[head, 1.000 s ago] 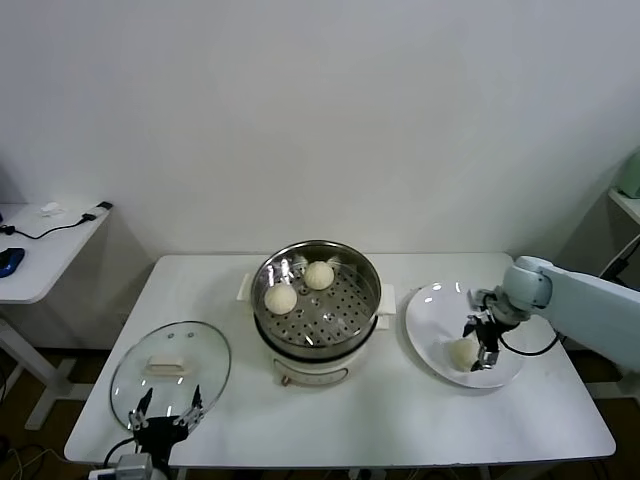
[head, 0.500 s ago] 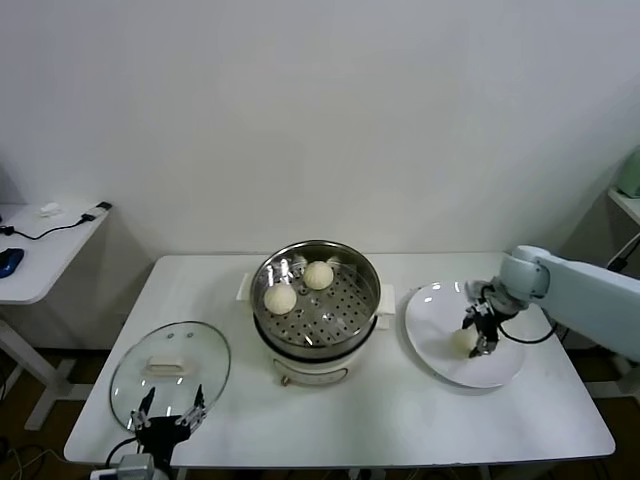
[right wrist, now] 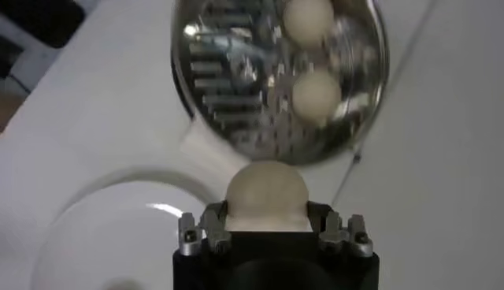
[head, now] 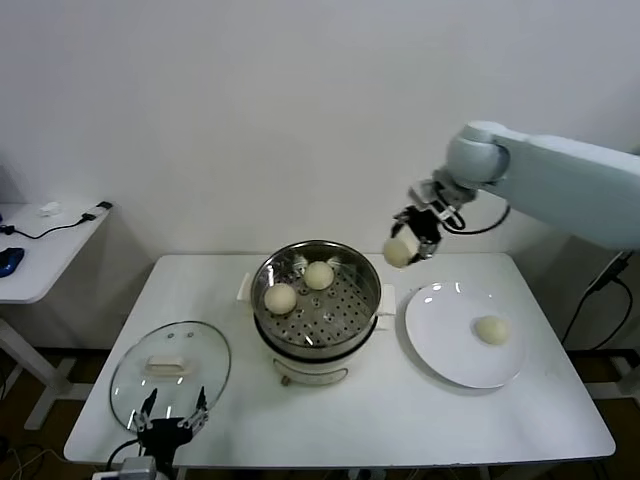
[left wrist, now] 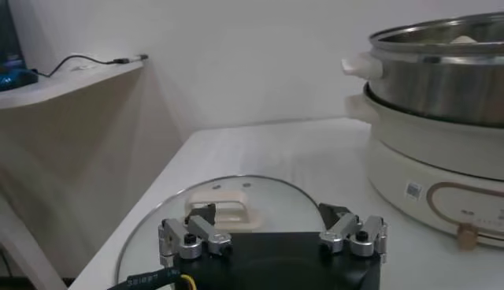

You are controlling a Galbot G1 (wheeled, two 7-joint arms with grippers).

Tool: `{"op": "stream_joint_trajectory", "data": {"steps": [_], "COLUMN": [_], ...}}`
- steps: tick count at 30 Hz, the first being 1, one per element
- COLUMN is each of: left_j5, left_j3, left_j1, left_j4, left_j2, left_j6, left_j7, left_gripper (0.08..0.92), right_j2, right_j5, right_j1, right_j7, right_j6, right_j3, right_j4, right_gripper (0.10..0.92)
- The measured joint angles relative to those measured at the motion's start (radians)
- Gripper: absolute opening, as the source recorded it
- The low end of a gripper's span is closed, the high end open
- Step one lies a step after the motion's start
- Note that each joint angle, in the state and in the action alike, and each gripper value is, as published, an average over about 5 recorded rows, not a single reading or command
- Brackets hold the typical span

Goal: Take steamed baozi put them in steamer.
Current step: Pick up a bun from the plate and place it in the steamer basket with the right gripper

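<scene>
My right gripper (head: 408, 240) is shut on a cream-white baozi (head: 399, 252) and holds it in the air between the steamer (head: 317, 300) and the white plate (head: 440, 345). In the right wrist view the held baozi (right wrist: 267, 193) sits between the fingers, just short of the steamer's rim (right wrist: 370, 118). Two baozi (head: 281, 298) (head: 319, 275) lie on the steamer's perforated tray. One more baozi (head: 490, 330) lies on the plate. My left gripper (head: 170, 418) is open and parked low at the table's front left, by the glass lid (head: 170, 365).
The glass lid (left wrist: 236, 209) lies flat on the table left of the steamer. A side table (head: 40, 250) with cables stands at the far left. A wall rises behind the table.
My right gripper has lifted a baozi off the plate and carried it up and left toward the steamer. One baozi stays on the plate. The left arm has not moved.
</scene>
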Motion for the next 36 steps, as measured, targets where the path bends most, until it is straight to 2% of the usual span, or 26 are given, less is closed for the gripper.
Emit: {"op": "stream_joint_trajectory", "data": {"steps": [11,27,33,36], "left_j5": [-0.007,-0.017,-0.018,-0.019], "left_j3": [-0.009,-0.018,-0.022,-0.022], "left_j1": [-0.001,-0.014,-0.012,-0.009], "left_j4": [-0.007,0.006,0.005,0.003], "left_j2": [0.001,0.003,0.003,0.003], "left_j6": [0.0,0.005,0.005,0.004], "left_j7": [-0.002,-0.003,-0.004,-0.005], "left_gripper": [0.823,0.823,0.823,0.823], "right_j2": [0.208,0.37,0.383,0.378], "right_j5": [-0.104,-0.26,-0.275,-0.26], "right_j1": [-0.028,-0.195,-0.205,-0.186], "right_j7": [0.048,0.108,0.114,0.103], "right_j6": [0.175,0.304,0.334,0.345], "right_j3": [-0.061,-0.086,-0.081,-0.073], "right_j4": [0.07,-0.061,-0.085,-0.086], "right_gripper": [0.67,0.675,0.794,0.819]}}
